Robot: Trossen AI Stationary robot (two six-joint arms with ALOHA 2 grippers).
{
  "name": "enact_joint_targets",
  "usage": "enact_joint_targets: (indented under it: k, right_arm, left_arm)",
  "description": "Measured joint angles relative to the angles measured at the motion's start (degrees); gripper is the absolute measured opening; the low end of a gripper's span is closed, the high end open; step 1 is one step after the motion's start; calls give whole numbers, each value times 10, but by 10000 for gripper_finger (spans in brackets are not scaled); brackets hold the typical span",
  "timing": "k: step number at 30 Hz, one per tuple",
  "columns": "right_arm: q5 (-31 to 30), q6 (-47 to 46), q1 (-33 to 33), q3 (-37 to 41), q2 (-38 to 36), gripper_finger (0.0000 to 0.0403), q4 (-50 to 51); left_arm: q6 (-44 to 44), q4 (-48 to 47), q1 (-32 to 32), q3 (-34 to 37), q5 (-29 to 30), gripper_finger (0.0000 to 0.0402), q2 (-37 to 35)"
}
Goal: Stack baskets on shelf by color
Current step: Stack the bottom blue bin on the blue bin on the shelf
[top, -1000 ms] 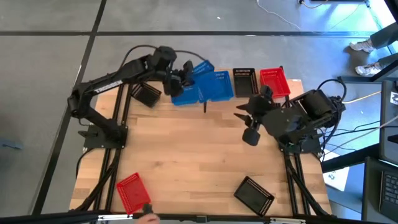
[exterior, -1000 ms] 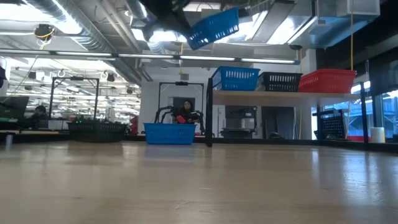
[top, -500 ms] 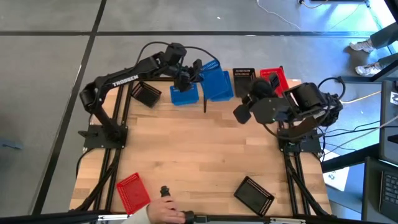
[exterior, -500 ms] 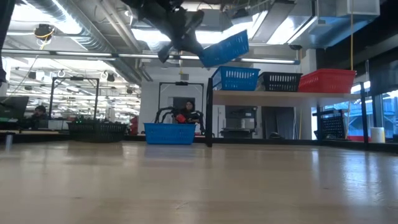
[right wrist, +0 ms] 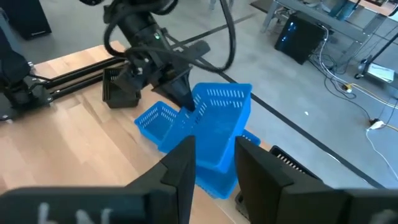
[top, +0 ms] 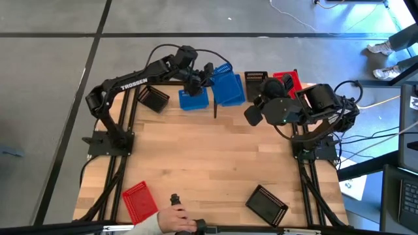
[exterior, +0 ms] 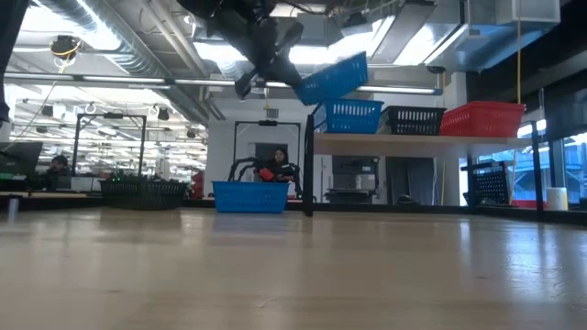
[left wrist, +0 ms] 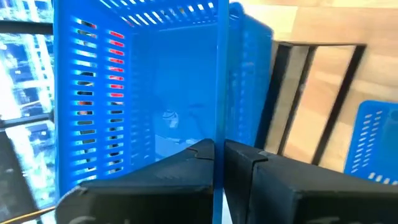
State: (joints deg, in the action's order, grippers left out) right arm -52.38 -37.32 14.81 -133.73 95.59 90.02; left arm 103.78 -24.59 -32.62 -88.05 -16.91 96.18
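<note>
clamping a tilted blue basket (exterior: pixel 335 76) by its rim, the left gripper (top: pixel 204 75) holds it in the air just above the blue basket on the shelf (exterior: pixel 417 139), while the right gripper (top: pixel 256 112) waits nearby, holding nothing.

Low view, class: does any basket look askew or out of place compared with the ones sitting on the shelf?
Yes. One blue basket hangs tilted in the air above the shelf, clamped by the left gripper on its wall, over the level blue basket on the shelf. The black and red ones there sit flat.
</note>
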Motion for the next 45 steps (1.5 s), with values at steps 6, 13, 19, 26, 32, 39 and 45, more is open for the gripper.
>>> enact_joint_targets:
  k: [6, 13, 19, 26, 32, 39, 45]
  right_arm:
    - [0, 0, 0, 0, 0, 110, 0]
    - [1, -1, 0, 0, 0, 110, 0]
    - [1, -1, 0, 0, 0, 110, 0]
    - [1, -2, 0, 0, 0, 110, 0]
    - [1, -2, 0, 0, 0, 110, 0]
    - [1, -2, 0, 0, 0, 110, 0]
    - [1, -2, 0, 0, 0, 110, 0]
  left_arm:
    - [1, 0, 0, 0, 31, 2, 18]
    - [3, 14, 2, 0, 45, 15, 19]
    - [0, 24, 4, 0, 53, 17, 19]
    - [-9, 25, 14, 0, 78, 18, 19]
    - [-16, 29, 16, 0, 105, 18, 19]
    - [-16, 29, 17, 0, 104, 18, 19]
    - [-17, 29, 24, 0, 105, 24, 19]
